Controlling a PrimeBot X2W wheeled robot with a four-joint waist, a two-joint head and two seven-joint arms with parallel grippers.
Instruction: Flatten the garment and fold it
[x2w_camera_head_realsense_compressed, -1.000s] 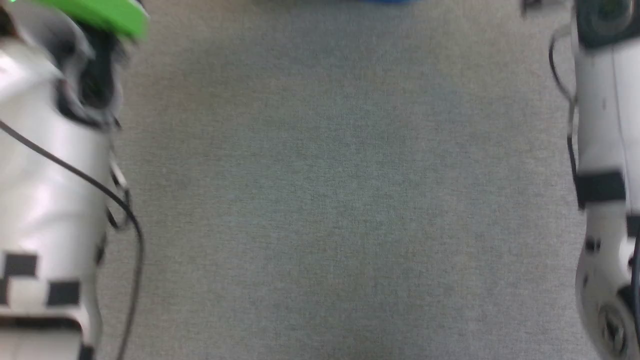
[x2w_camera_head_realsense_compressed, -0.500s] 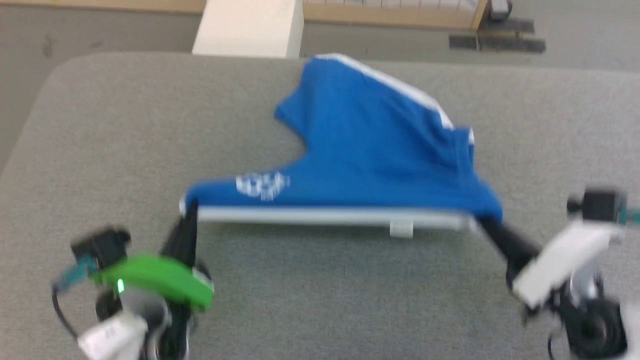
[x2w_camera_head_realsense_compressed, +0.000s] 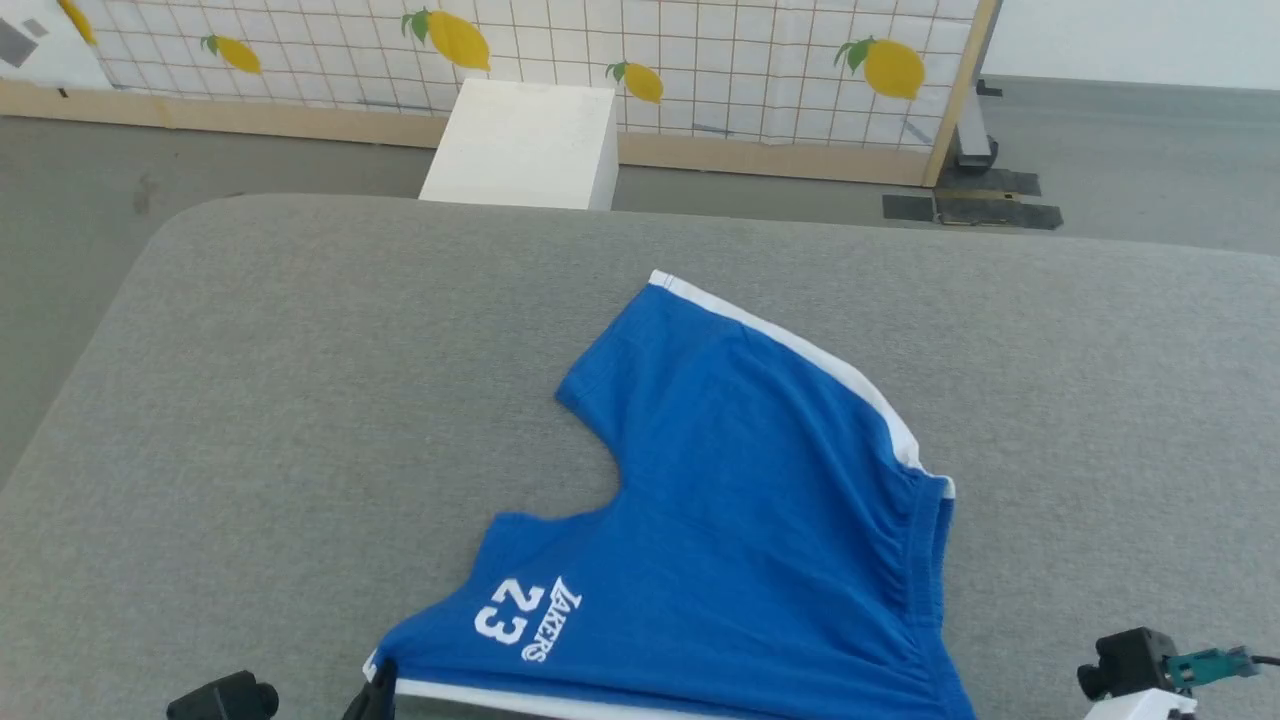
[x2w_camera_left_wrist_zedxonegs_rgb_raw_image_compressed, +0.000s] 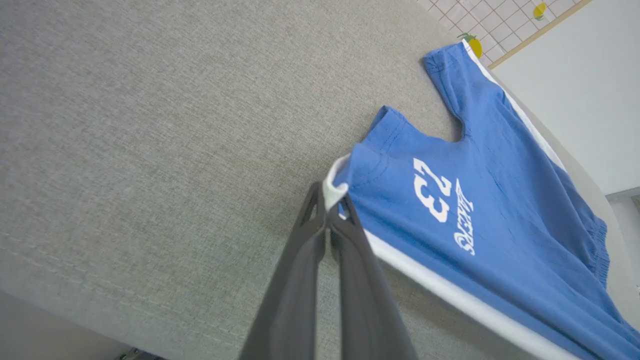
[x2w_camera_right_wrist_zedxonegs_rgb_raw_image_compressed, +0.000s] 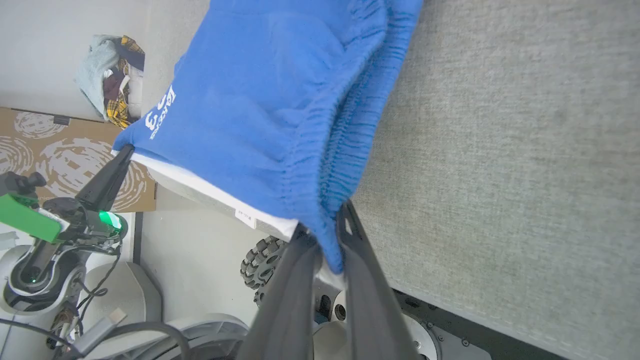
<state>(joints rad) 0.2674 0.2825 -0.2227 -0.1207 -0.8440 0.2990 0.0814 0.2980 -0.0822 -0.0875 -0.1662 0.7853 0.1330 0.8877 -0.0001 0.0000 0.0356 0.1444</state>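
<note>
The garment (x2w_camera_head_realsense_compressed: 740, 520), bright blue shorts with white trim and a white "23" print, lies across the grey padded table (x2w_camera_head_realsense_compressed: 300, 400). Its near white-banded edge is stretched between my two grippers. In the left wrist view my left gripper (x2w_camera_left_wrist_zedxonegs_rgb_raw_image_compressed: 331, 202) is shut on the white-trimmed corner of the garment (x2w_camera_left_wrist_zedxonegs_rgb_raw_image_compressed: 475, 210) by the "23" leg; its dark fingertips (x2w_camera_head_realsense_compressed: 378, 695) peek in at the head view's bottom. My right gripper (x2w_camera_right_wrist_zedxonegs_rgb_raw_image_compressed: 325, 240) is shut on the gathered waistband corner of the garment (x2w_camera_right_wrist_zedxonegs_rgb_raw_image_compressed: 280, 100). A small white tag (x2w_camera_right_wrist_zedxonegs_rgb_raw_image_compressed: 245, 216) hangs from the stretched edge.
Beyond the table's far edge stand a white box (x2w_camera_head_realsense_compressed: 520, 145) and a screen with a lemon pattern (x2w_camera_head_realsense_compressed: 700, 60) on grey floor. In the right wrist view, near the table's front edge, are my wheeled base (x2w_camera_right_wrist_zedxonegs_rgb_raw_image_compressed: 260, 265), a cardboard box (x2w_camera_right_wrist_zedxonegs_rgb_raw_image_compressed: 60, 150) and a pile of clothes (x2w_camera_right_wrist_zedxonegs_rgb_raw_image_compressed: 112, 85).
The head camera has swung up from bare table to the table's far side, so the whole picture shifted. Both grippers still hold the garment's near edge stretched between them.
</note>
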